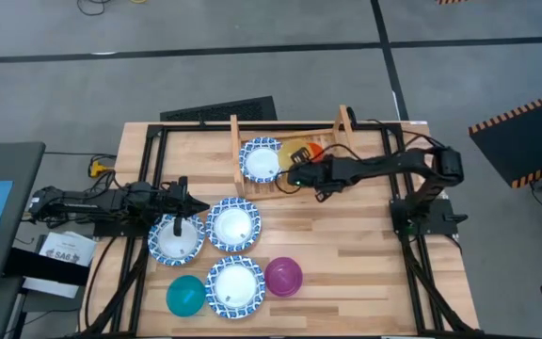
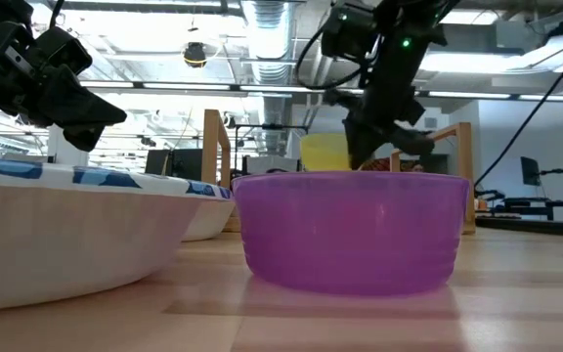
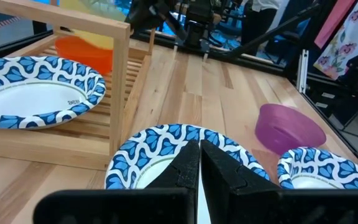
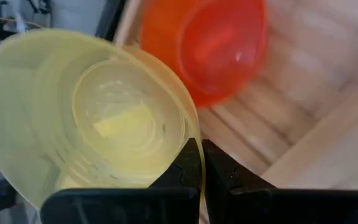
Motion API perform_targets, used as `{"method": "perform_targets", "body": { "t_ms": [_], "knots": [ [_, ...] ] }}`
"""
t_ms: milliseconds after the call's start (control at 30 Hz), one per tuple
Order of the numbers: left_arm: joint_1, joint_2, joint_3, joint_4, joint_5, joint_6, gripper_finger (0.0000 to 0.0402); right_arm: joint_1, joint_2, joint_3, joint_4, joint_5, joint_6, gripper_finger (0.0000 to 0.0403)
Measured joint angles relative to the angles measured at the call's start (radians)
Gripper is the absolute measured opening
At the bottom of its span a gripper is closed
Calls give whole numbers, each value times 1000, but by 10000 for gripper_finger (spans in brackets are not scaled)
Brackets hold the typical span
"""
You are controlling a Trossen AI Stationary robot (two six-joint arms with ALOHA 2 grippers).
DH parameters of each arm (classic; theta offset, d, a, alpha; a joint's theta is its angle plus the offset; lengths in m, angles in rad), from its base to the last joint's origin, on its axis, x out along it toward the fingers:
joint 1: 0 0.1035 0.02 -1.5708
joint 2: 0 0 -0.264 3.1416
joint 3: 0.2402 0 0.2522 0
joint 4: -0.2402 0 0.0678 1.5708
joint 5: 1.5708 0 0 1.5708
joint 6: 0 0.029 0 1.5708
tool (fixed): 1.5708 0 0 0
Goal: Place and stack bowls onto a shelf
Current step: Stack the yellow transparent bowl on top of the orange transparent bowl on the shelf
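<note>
Right gripper (image 1: pixel 294 175) is pinched on the rim of the yellow bowl (image 1: pixel 296 151), holding it over the shelf (image 1: pixel 235 141), right next to the orange bowl (image 1: pixel 314 149) that's already sitting on the slats. From the high view, one blue-rimmed bowl (image 1: pixel 260 159) is also in the shelf, so that's two placed and one on the way. Left gripper (image 1: pixel 179 224) is clenched empty and hangs over the leftmost of three patterned bowls (image 1: pixel 176 240) out on the table (image 1: pixel 346 254); the middle one (image 1: pixel 232 225) and the front one (image 1: pixel 234 286) sit nearby, with the teal bowl (image 1: pixel 185 295) and purple bowl (image 1: pixel 283 276) at the front edge. Low view is mostly purple bowl (image 2: pixel 350 230) up close, a patterned bowl (image 2: pixel 57 235) on the left, and behind them the yellow bowl (image 2: pixel 323 152) hangs up in the air between the shelf boards (image 2: pixel 210 147) under the right arm. Left wrist view shows its fingers (image 3: pixel 185 171) shut together with nothing between them, just above a patterned rim (image 3: pixel 148 149), with the shelved bowl (image 3: pixel 36 90) and the orange one (image 3: pixel 86 53) beyond the side board. Right wrist view is the clearest on the grip: fingertips (image 4: pixel 194 165) nip the yellow rim (image 4: pixel 86 118), and the orange bowl (image 4: pixel 207 46) lies on the slats just beyond. I'd guess the yellow gets nested into the orange. Five bowls are left on the table, so I'd call it under halfway.
</note>
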Motion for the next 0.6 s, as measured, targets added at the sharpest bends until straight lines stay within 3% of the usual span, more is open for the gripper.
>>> {"method": "perform_targets", "body": {
  "t_ms": [133, 267, 600],
  "knots": [
    [0, 0, 0, 0, 0, 0, 0, -38, -3, 0, 44, 22, 1, 22],
    [0, 0, 0, 0, 0, 0, 0, -75, -43, 1, -42, 19, -17, 22],
    [0, 0, 0, 0, 0, 0, 0, -108, -61, 1, -170, -91, -11, 22]
  ]
}}
